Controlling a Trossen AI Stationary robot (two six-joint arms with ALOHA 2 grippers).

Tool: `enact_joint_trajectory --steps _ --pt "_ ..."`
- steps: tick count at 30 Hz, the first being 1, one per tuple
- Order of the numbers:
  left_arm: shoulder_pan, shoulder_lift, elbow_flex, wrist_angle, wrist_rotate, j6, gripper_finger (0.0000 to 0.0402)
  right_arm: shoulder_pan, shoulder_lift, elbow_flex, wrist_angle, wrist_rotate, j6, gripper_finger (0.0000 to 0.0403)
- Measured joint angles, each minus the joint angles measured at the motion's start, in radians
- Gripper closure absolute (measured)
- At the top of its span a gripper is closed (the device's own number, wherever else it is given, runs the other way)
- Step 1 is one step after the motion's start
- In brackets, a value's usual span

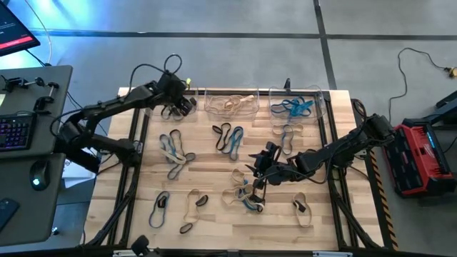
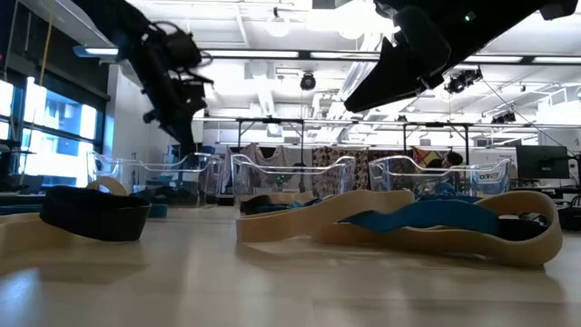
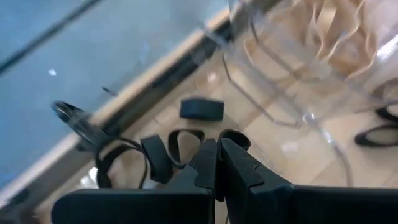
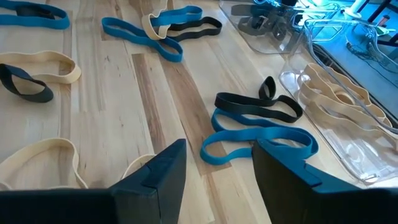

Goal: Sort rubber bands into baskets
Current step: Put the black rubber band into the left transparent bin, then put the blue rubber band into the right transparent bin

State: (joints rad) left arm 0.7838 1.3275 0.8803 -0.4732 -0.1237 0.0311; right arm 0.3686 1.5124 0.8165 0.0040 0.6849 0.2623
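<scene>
Three clear baskets stand along the table's far edge: the left (image 1: 171, 106) holds black rubber bands, the middle (image 1: 232, 104) tan ones, the right (image 1: 296, 107) blue ones. Several black, tan and blue bands lie loose on the table. My left gripper (image 1: 177, 106) is over the left basket, shut on a black rubber band (image 3: 180, 144). My right gripper (image 1: 258, 167) is open and empty above the table's middle. In its wrist view (image 4: 214, 168) a blue band (image 4: 261, 140) and a black band (image 4: 255, 106) lie flat just ahead of its fingers. My left gripper pinches a black band between its two fingertips (image 3: 217, 163), with a loop of it (image 3: 235, 138) showing on either side of the tips. The fingers slant down over the left basket. The tips hide the spot itself, and the band hangs above other black bands.
Loose bands lie in clusters at the table's left (image 1: 175, 150), middle (image 1: 228, 139), near right (image 1: 243, 194) and near edge (image 1: 193, 207). Dark frame bars (image 1: 330, 143) run along the table's sides. A desk with a keyboard (image 1: 14, 132) stands to the left, and red equipment (image 1: 421, 153) to the right.
</scene>
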Motion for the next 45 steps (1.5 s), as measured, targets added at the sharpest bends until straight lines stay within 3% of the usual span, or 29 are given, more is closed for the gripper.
enact_joint_trajectory --steps 9,15,35,40,45 --pt "0.029 0.165 0.000 0.007 0.087 0.082 0.0400 -0.002 0.000 0.000 0.000 0.000 0.025 0.0231" --pt "0.024 0.199 0.000 0.006 0.089 0.086 0.0371 -0.010 0.000 0.000 -0.003 -0.005 0.024 0.0231" --pt "-0.045 0.057 0.000 -0.002 0.085 0.118 0.0261 -0.016 0.000 0.000 0.002 -0.038 0.030 0.0231" --pt "-0.046 0.041 0.000 -0.014 0.082 0.112 0.0250 -0.016 0.000 0.000 0.001 -0.048 0.051 0.0231" --pt "-0.089 -0.014 -0.029 0.054 0.082 0.127 0.0263 -0.022 0.000 0.000 0.001 -0.047 0.051 0.0231"
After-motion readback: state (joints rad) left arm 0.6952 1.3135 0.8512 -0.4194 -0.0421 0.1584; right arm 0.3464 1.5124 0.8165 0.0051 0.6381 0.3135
